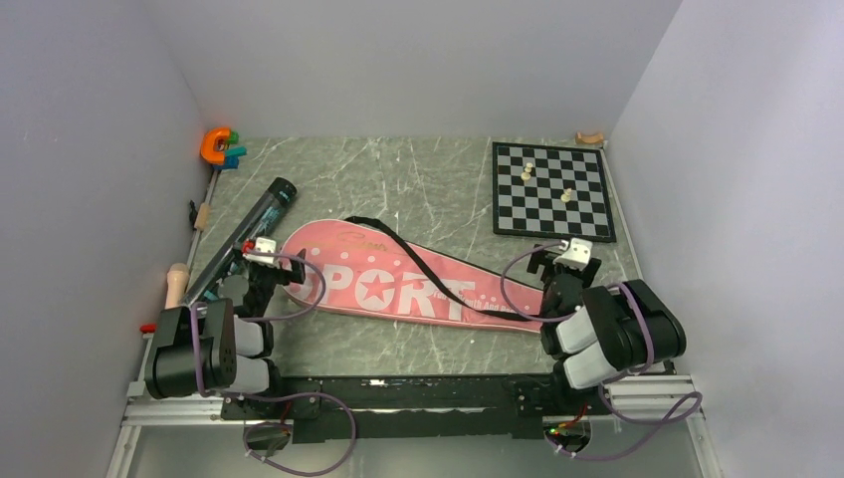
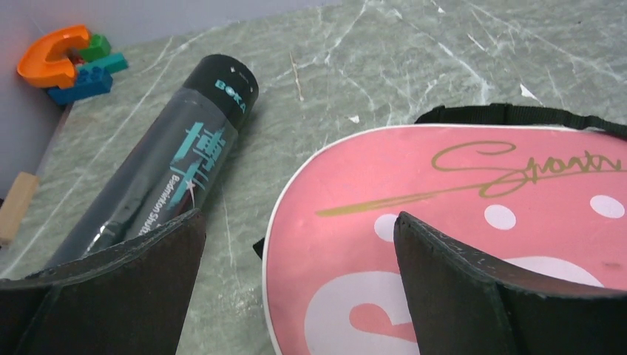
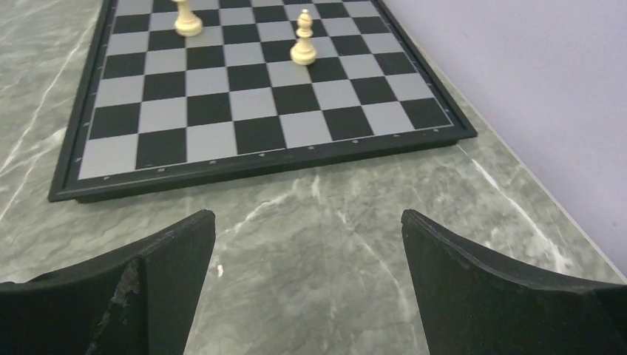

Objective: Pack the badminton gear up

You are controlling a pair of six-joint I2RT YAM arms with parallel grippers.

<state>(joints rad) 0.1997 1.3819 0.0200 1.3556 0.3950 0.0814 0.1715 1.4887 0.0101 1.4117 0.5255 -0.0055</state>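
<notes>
The long pink "SPORT" racket bag (image 1: 398, 284) lies flat across the table, its black strap (image 1: 428, 269) draped over it. Its rounded end shows in the left wrist view (image 2: 458, 192). The long black tube (image 1: 249, 231) lies to its left, also in the left wrist view (image 2: 170, 170). My left gripper (image 1: 261, 261) is open and empty, over the bag's rounded end (image 2: 299, 229). My right gripper (image 1: 563, 264) is open and empty above bare table near the bag's narrow end (image 3: 307, 229). Rackets and shuttlecocks are not visible.
A black-and-white chessboard (image 1: 552, 189) with two pale pieces stands back right, also in the right wrist view (image 3: 244, 81). An orange and teal toy (image 1: 221, 147) sits back left (image 2: 66, 63). Wooden pieces lie along the left edge (image 1: 177, 282). Walls close in on three sides.
</notes>
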